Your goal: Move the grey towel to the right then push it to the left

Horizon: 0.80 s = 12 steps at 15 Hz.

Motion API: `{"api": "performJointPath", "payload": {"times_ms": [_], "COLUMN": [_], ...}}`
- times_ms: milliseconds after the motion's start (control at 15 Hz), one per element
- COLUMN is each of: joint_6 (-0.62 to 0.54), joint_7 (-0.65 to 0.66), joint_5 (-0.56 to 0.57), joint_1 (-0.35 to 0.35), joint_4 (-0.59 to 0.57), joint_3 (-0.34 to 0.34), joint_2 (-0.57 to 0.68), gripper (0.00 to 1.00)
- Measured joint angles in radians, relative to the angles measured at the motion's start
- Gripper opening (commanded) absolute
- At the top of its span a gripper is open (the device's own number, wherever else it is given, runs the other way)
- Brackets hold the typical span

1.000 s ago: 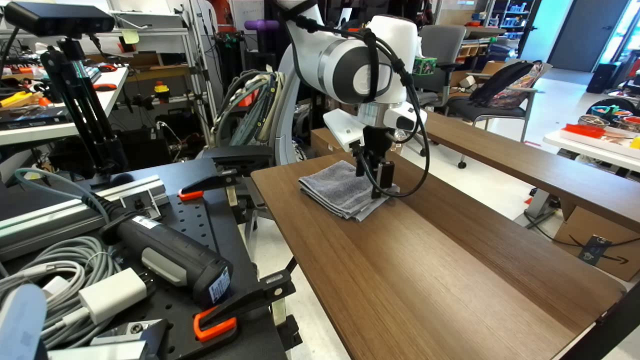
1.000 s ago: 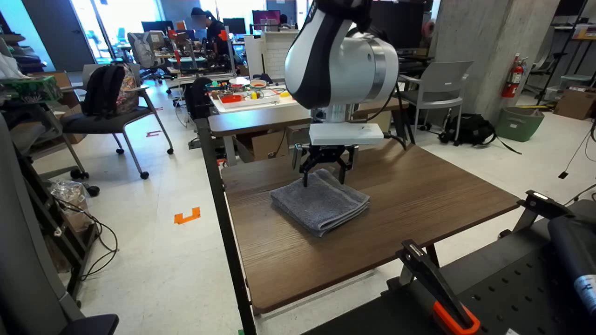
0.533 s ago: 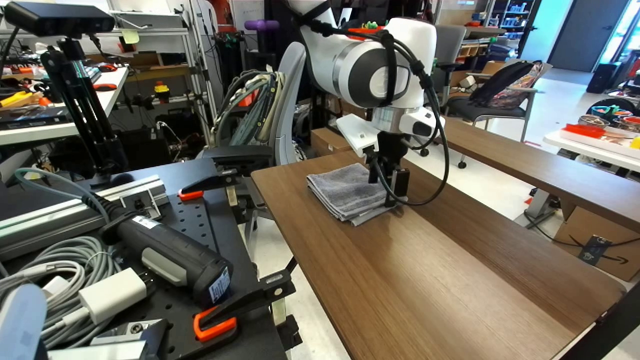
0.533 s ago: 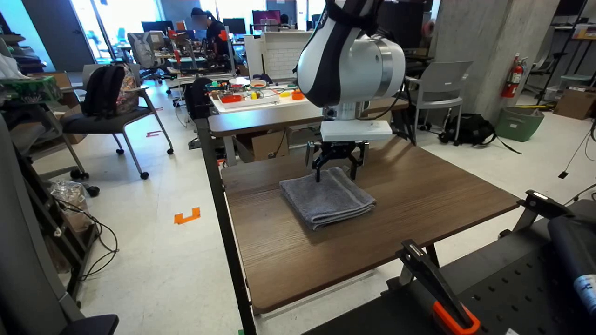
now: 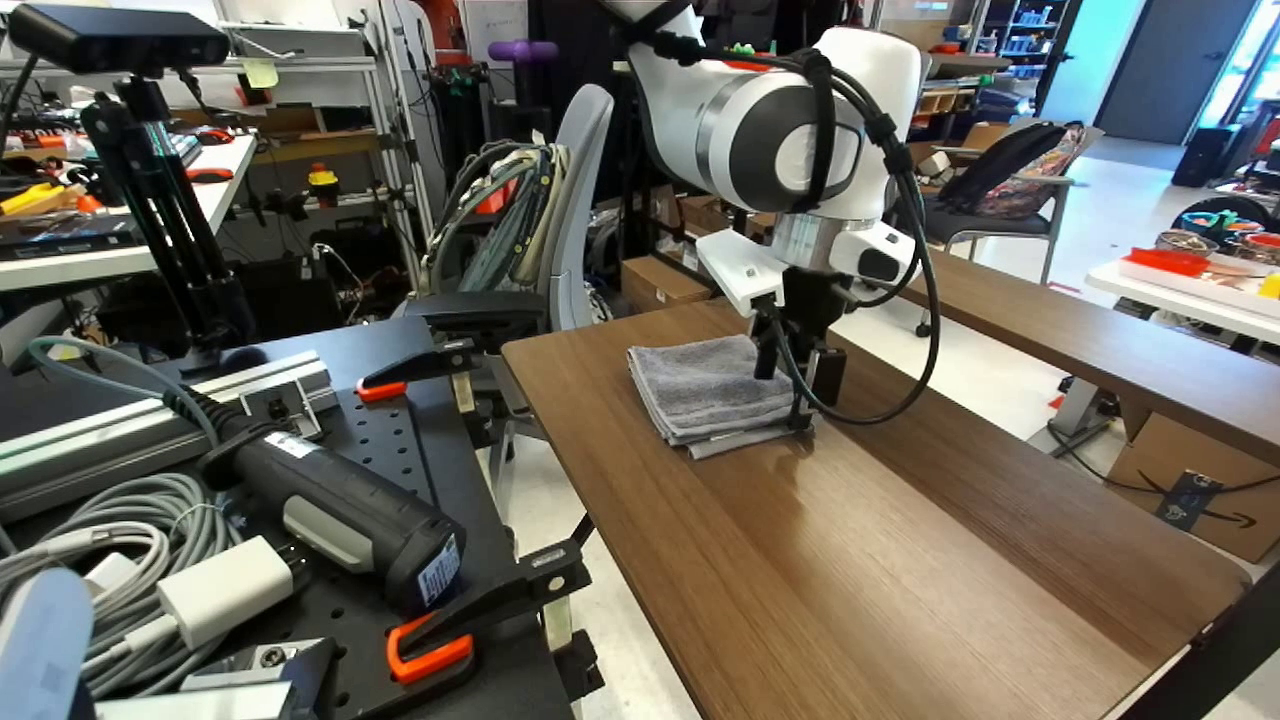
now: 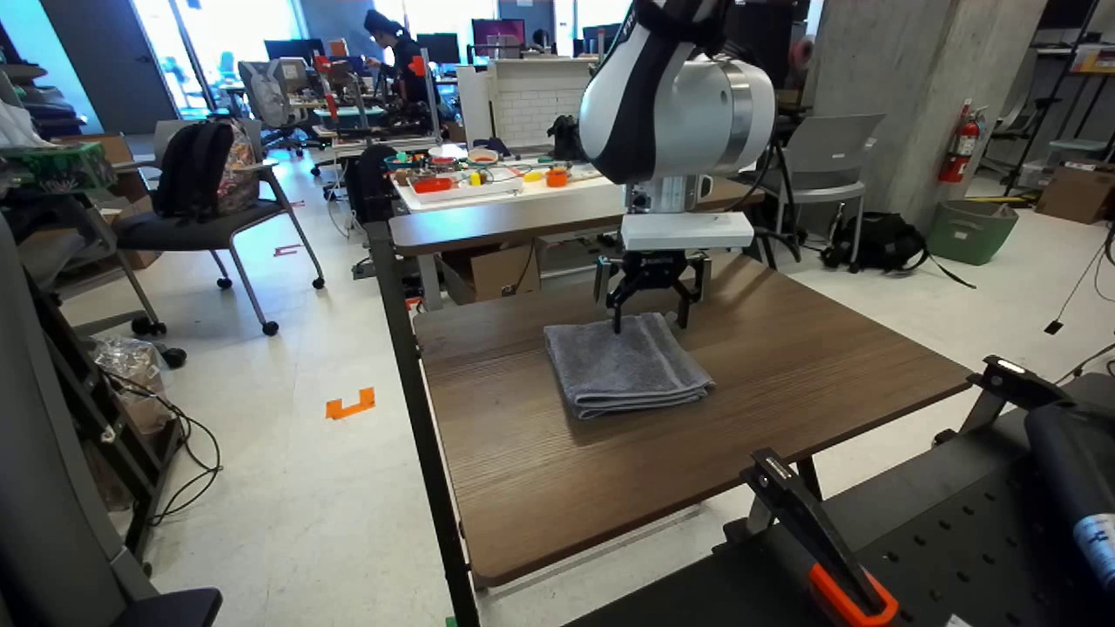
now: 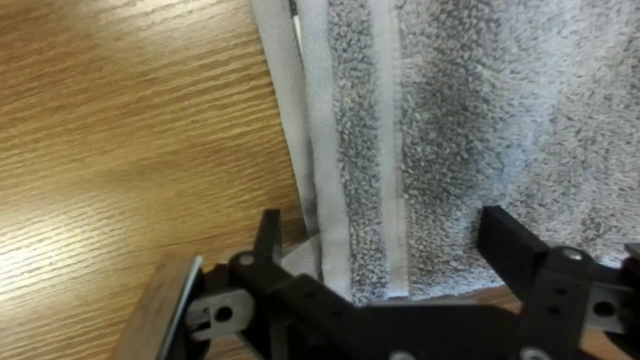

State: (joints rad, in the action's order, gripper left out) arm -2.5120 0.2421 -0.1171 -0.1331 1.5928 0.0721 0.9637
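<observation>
Towel (image 6: 625, 370): on our counter (image 6: 793, 348), seven o'clock from the pincer (image 6: 650, 326) in an exterior view
Pincer: spread, and we're astride the hem (image 7: 327, 175)!
Hem: likely soft, light; we'd grab here

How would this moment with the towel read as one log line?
grey towel: folded, on brown table | gripper: open, straddling one towel edge | contact with towel: unclear

In the wrist view we find the towel (image 7: 450, 150) cut off at top and right, its lower edge partly hidden by the gripper (image 7: 382, 215). In both exterior views we lose the arm (image 5: 750, 150) past the top edge. In an exterior view the person (image 6: 407, 65) is too small for us to make out in detail.
</observation>
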Motion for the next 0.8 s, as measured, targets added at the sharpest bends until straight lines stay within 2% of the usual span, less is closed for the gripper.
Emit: {"api": "performJointPath", "payload": {"times_ms": [400, 800], "joint_6": [-0.003, -0.003], "joint_7": [-0.001, 0.003], "joint_5": [0.0, 0.003], "joint_1": [-0.018, -0.06], "joint_4": [0.028, 0.046], "joint_3": [-0.033, -0.036], "joint_2": [-0.018, -0.025], "gripper": [1.0, 1.0]}}
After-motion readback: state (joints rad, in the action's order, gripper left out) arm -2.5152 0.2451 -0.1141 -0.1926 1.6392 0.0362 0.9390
